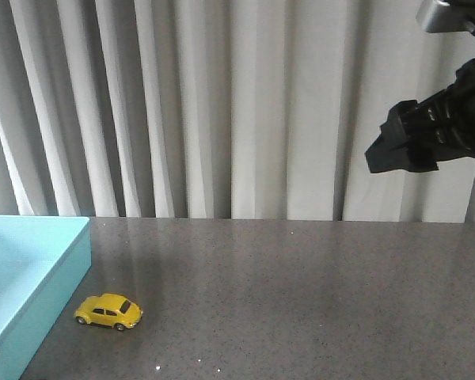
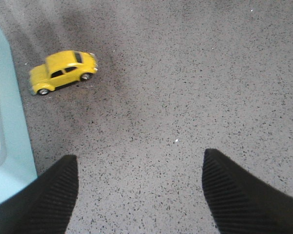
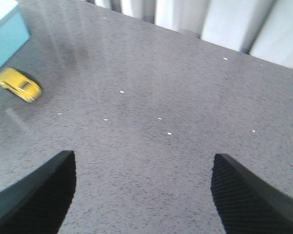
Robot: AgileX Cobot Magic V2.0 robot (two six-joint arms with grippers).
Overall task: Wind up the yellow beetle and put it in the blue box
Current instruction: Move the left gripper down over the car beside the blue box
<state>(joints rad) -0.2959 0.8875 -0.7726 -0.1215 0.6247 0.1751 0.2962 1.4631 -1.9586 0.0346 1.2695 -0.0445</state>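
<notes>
**One beetle, one box, both jaws empty**

Front view: a single yellow beetle (image 1: 108, 311) stands on the tabletop (image 1: 301, 301) just beside the one blue box (image 1: 32, 277), its long axis running left to right. The right gripper (image 1: 400, 150) hangs high and far off.

Left wrist view: the left gripper (image 2: 136, 195), jaws wide, is nearer; the beetle lies ahead.

Right wrist view: jaws wide, the beetle distant.

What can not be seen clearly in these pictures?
- Large pale turquoise-blue box: cut by the edge in every view; most of its inside is hidden.
- Small yellow toy beetle: blurred in right wrist view.
- Left gripper: only the fingers' tips show in its wrist view.
</notes>
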